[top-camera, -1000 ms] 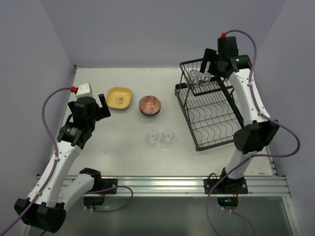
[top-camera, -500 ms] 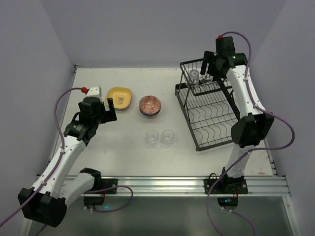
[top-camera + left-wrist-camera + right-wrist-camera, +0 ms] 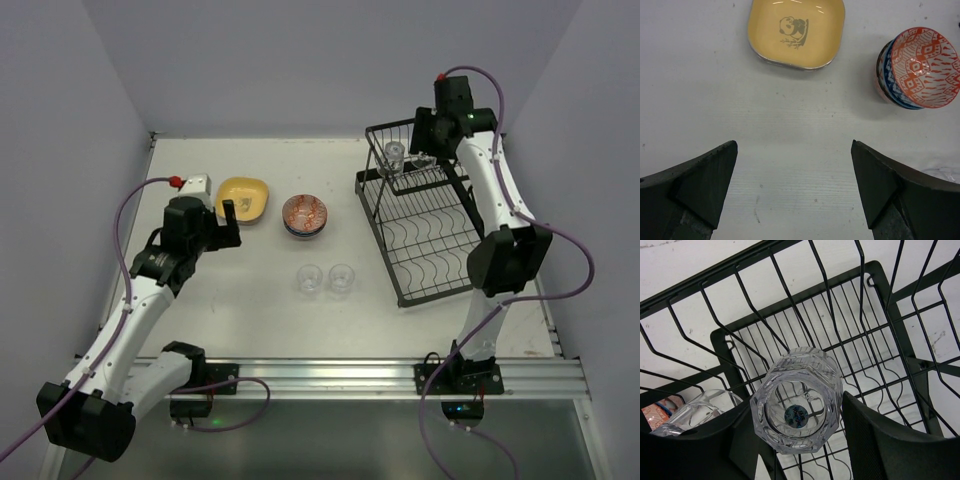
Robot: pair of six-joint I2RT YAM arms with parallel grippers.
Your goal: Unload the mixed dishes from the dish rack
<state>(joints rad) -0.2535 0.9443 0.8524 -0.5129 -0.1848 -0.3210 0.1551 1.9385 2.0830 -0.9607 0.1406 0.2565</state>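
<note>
At the upper right of the frame, the right gripper [image 3: 421,152] has its jaws closed against both sides of an upside-down clear glass [image 3: 797,412] within the upper shelf of the dish rack [image 3: 437,292], while at left the left gripper [image 3: 794,145] hovers, jaws wide apart, above the worktop [image 3: 260,300] near the yellow plate [image 3: 796,31] and the stacked bowls [image 3: 920,67].

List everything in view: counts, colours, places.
plate: 1, yellow, far-left table
bowls: one stack, red-patterned on top of blue, right of the plate
table glasses: 2, clear, side by side, nearer than the bowls
rack glasses: 2, clear, upper basket
rack: 1, black wire, right side
table: 1, white
left gripper: open, above the table near the plate
right gripper: fingers either side of one rack glass, grip unclear
</note>
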